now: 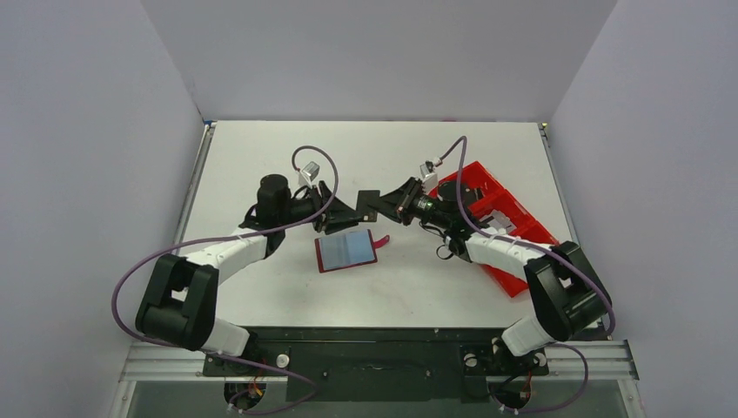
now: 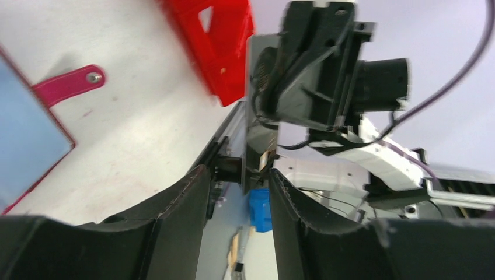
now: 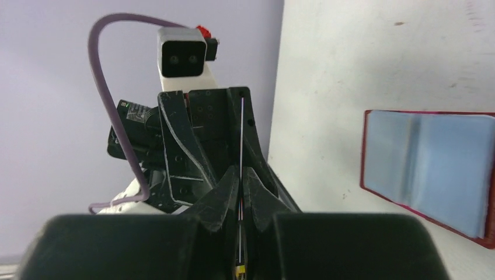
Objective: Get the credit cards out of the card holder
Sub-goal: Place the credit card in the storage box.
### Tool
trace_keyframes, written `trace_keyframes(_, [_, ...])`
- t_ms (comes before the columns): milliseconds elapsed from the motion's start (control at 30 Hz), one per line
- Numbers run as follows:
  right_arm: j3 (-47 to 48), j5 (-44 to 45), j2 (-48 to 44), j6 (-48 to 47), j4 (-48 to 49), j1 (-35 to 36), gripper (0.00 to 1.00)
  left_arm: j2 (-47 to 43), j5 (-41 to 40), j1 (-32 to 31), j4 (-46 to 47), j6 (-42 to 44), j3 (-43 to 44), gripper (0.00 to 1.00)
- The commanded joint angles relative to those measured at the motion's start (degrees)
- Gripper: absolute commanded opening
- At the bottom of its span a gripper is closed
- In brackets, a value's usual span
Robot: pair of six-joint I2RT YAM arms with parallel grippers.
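Observation:
The dark-red card holder (image 1: 348,250) lies open on the table between the arms, its light blue inside facing up and its pink strap (image 1: 383,239) to the right. It also shows in the right wrist view (image 3: 429,169) and at the left edge of the left wrist view (image 2: 23,134). My right gripper (image 1: 387,206) is shut on a thin card (image 1: 368,205) that looks dark from above, held in the air above the holder. The card is edge-on in the right wrist view (image 3: 241,140). My left gripper (image 1: 352,212) is open, its fingertips (image 2: 198,181) on either side of the card's free end (image 2: 260,116).
A bright red plastic compartment tray (image 1: 496,218) lies at the right, under the right forearm; its corner shows in the left wrist view (image 2: 219,46). Grey walls close the table at the back and sides.

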Motion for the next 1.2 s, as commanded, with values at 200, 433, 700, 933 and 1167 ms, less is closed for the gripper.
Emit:
trace_keyframes(200, [-0.68,13.28,-11.39,-12.77,-21.27,-4.54,0.00,-7.93,-21.28,0.13,-46.34,30.06,12.06,0.44])
trace_keyframes(433, [1.32,29.02,-16.46,-19.95,-39.87,-9.00,0.00,-9.12,-27.97,0.13,-57.08,37.01,15.73,0.45])
trace_keyframes(700, [1.98,39.03,-15.89,-21.90,-44.80,-16.97,0.00,-10.19,-28.81,0.13,-59.04,38.87,15.99,0.45])
trace_keyframes(933, [3.08,40.27,-11.01,-22.07,-40.83,-23.48,0.00,-10.57,-28.15,0.13,-58.65,38.56,14.75,0.45])
trace_keyframes(1167, [6.46,36.39,-1.87,-20.31,-35.41,-25.34,0.00,-10.74,-27.04,0.13,-58.70,38.22,14.94,0.45])
